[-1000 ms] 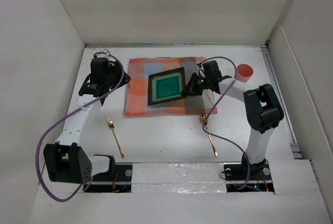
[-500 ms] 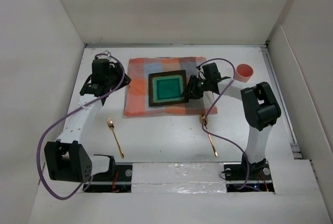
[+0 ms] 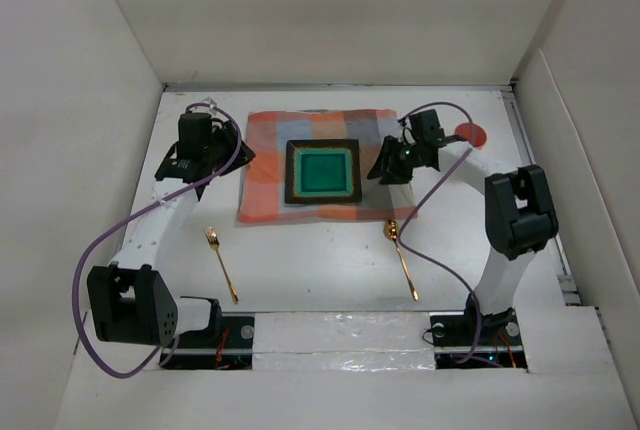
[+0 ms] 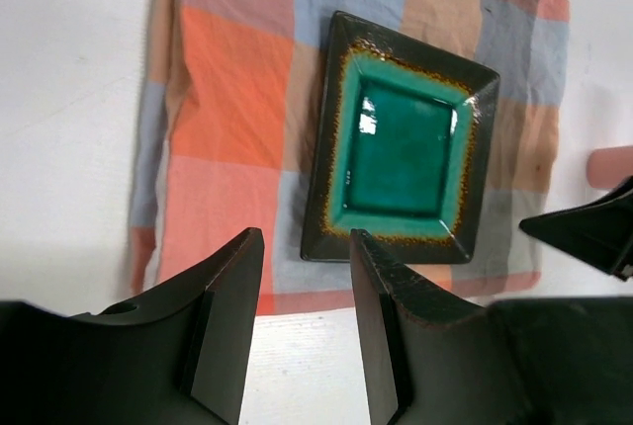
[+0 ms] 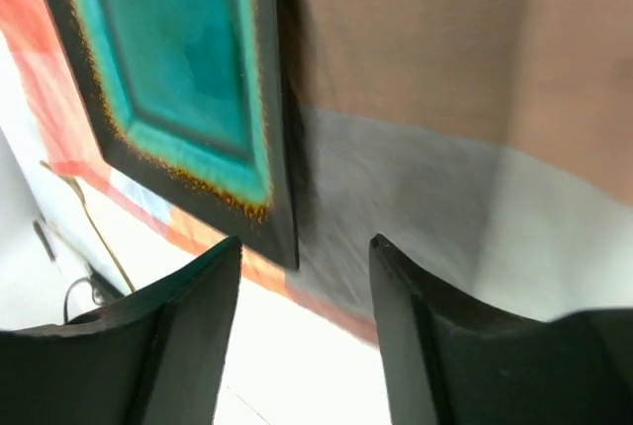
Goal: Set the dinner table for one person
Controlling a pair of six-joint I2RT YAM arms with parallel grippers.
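Text: none can be read — in any view.
Plate (image 4: 401,143), beyond the left fingers (image 4: 226,331): no brand or mark.
Cloth (image 4: 227,99), under the plate: checks only — no lettering.
Table (image 3: 310,260): no label or number.

The dinner table (image 3: 310,262) carries a checked cloth (image 3: 264,165), gold fork (image 3: 222,265), gold spoon (image 3: 404,264) and red cup (image 3: 471,134).
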